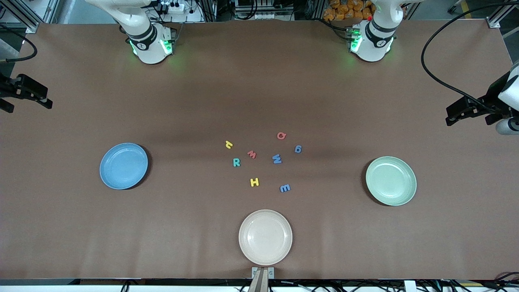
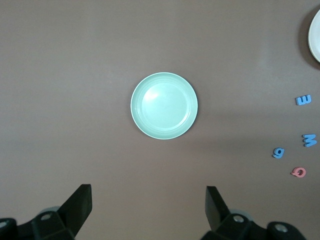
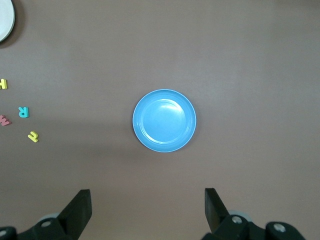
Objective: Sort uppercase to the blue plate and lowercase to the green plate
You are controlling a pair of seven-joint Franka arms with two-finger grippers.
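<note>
cream plate (image 1: 265, 237), nearest the camera, bare. next, eight foam letters (image 1: 277, 158) loose mid-table, between blue plate (image 1: 123, 165) and green plate (image 1: 391, 180), both bare. letters look light, soft, thin: pinch across a stroke, edge to edge. left gripper (image 2: 148, 207) high over green plate, right gripper (image 3: 147, 210) over blue plate; both spread wide, holding nothing. all the views show the jaws.

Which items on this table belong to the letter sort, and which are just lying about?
Job:
round sky-blue plate
round mint-green plate
foam letters: yellow H, teal R, pink Q, blue W, blue g, blue m, red m, yellow hook

Lying about:
round cream-white plate
</note>
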